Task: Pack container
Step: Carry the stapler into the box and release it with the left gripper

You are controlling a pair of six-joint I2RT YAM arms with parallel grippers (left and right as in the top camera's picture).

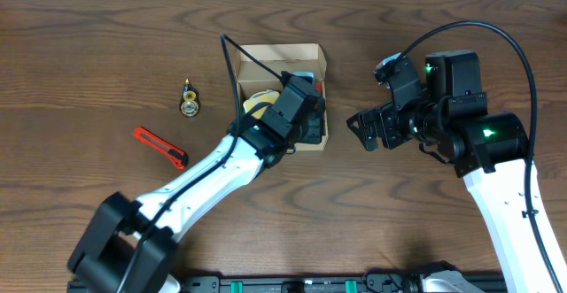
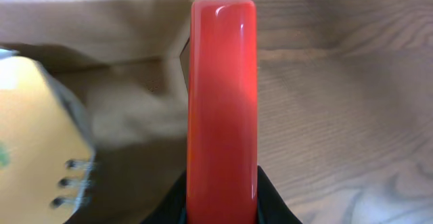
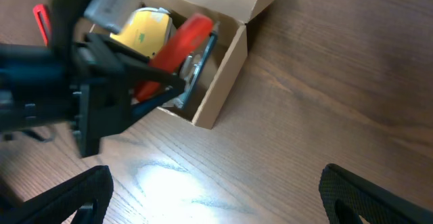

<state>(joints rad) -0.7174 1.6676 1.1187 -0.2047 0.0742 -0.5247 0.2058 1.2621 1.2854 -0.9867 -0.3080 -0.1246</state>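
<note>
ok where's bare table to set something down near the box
Bare wood lies between the container and the right gripper, along the far edge, and left of the red cutter and gold tool. Crowded: inside the container, where the left gripper holds a red item beside a yellow notebook.

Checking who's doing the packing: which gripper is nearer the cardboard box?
Left. The left gripper is over the box's open top, gripping a red item; the right gripper hangs open to the box's right, apart from it.
</note>
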